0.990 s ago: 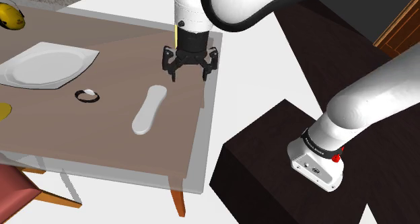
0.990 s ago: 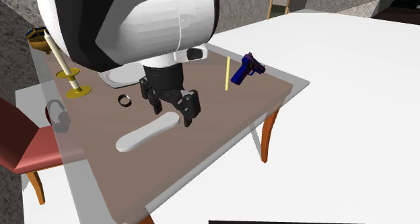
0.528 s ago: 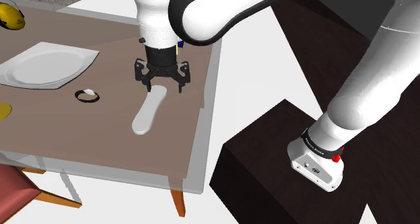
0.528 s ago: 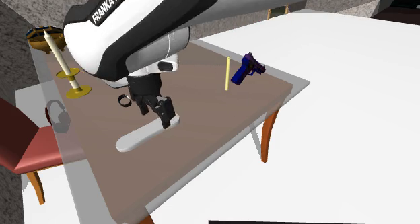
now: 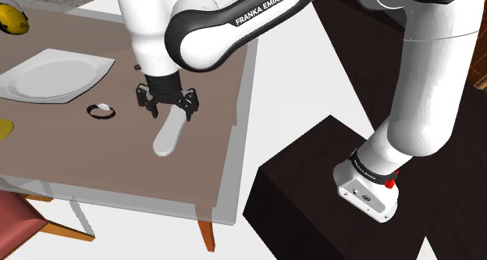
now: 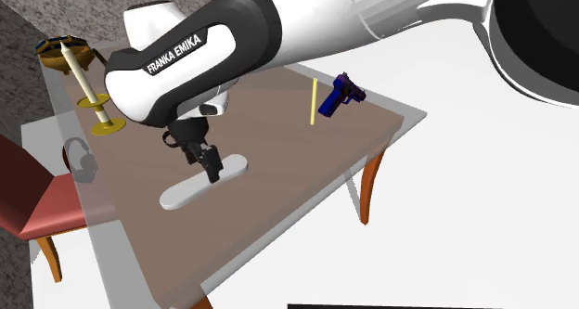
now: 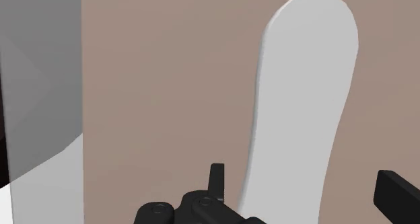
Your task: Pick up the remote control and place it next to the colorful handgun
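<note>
Far end of white remote control [image 5: 165, 137] masked by gripper [image 5: 167, 112] in shoulder view; same end cropped by wrist view's frame, between the black fingers. Yellow object [image 5: 11, 18], second yellow item [image 5: 3, 129] and red chair [image 5: 14, 224] cut by shoulder view's left edge; both yellow shapes unidentifiable.

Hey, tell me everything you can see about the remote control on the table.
The remote control is a plain white, long, flat slab with rounded ends and a slight bend; no buttons are drawn. It lies flat on the brown table. The gripper hangs over one end, open, with a finger on each side and gaps to both, so only the table touches it.
</note>
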